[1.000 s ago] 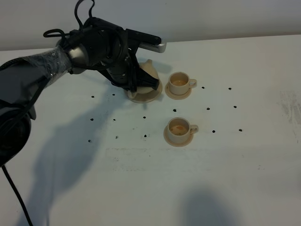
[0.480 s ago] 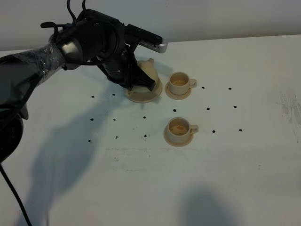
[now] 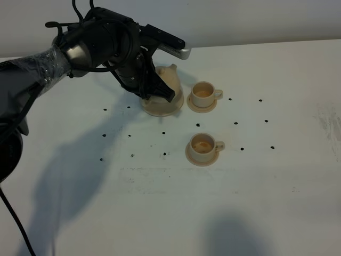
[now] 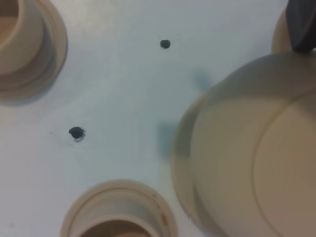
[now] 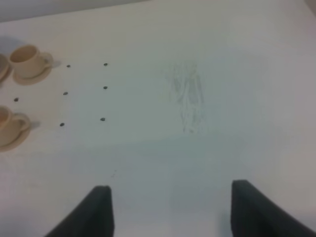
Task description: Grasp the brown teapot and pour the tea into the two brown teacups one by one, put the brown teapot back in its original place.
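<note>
The brown teapot (image 3: 171, 81) stands upright over its wide saucer, the original place (image 3: 160, 111), at the back of the table. My left gripper (image 3: 159, 93) reaches it from the left and is shut on its handle side; its fingers are mostly hidden by the wrist. In the left wrist view the teapot (image 4: 256, 163) fills the right side, with one dark fingertip (image 4: 301, 24) beside it. Two brown teacups on saucers hold tea, one right of the teapot (image 3: 203, 94) and one nearer the front (image 3: 201, 145). My right gripper (image 5: 173, 212) is open over bare table, far to the right.
Small black dots (image 3: 164, 154) mark the white table around the cups. A scuffed patch (image 5: 187, 98) lies on the table's right part. The right wrist view shows both cups (image 5: 27, 58) far off at its edge.
My left arm has shifted slightly back and left, so more of the teapot's spout and body shows. The cups have not moved.
</note>
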Controlling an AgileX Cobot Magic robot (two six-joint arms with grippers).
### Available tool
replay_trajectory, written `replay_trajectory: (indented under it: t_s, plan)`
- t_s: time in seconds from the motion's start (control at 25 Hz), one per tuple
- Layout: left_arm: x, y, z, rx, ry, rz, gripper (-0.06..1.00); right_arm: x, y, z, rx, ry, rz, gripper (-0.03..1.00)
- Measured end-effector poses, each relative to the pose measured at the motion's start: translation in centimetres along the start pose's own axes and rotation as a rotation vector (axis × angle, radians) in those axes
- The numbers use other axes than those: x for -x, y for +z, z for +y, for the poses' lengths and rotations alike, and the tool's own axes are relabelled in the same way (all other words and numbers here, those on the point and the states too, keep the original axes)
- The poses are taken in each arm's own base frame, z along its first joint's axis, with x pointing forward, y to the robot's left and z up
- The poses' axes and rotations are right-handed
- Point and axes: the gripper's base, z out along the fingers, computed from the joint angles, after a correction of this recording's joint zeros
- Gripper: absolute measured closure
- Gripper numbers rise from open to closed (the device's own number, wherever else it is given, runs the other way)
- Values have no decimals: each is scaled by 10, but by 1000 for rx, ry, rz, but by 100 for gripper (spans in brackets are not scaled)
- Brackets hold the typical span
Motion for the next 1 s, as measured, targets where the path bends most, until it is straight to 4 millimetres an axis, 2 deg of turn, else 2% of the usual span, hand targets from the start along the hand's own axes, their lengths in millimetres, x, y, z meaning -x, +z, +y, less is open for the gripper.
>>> replay_trajectory:
  t_s: [0.24, 1.0]
  plan:
    - [1, -2, 7, 12, 28, -16, 85, 0, 0, 0, 0, 0, 0, 46]
    - [1, -6, 11, 38, 350, -23, 85, 0, 0, 0, 0, 0, 0, 46]
